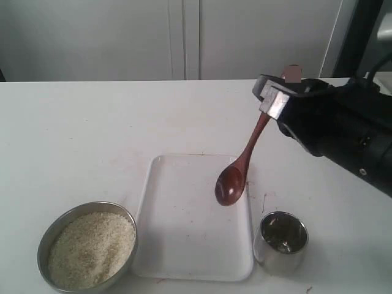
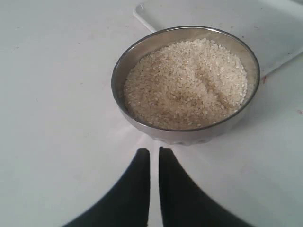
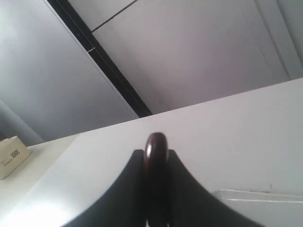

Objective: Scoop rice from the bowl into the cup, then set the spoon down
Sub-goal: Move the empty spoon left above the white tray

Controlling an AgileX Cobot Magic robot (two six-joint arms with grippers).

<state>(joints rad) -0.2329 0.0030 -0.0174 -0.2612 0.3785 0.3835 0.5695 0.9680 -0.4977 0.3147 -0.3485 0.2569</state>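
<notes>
The grey metal bowl [image 1: 46, 242] stands at the front left, filled with off-white rice [image 1: 92, 248]. In the left wrist view the bowl [image 2: 124, 66] and its rice [image 2: 185, 82] lie just beyond my left gripper [image 2: 154, 152], which is slightly open with nothing between its fingers. My right gripper [image 1: 275, 92] is shut on the handle of the dark wooden spoon [image 1: 242, 164], which hangs tilted with its oval end above the tray. The handle's tip [image 3: 156, 146] shows between the right fingers. The shiny steel cup [image 1: 282, 242] stands at the front right, right of the tray.
A white rectangular tray [image 1: 177, 257] lies between bowl and cup; its corner [image 2: 142, 12] shows behind the bowl. The white table [image 1: 79, 141] ends at a pale wall behind. A small box [image 3: 12, 156] sits on a surface off to one side.
</notes>
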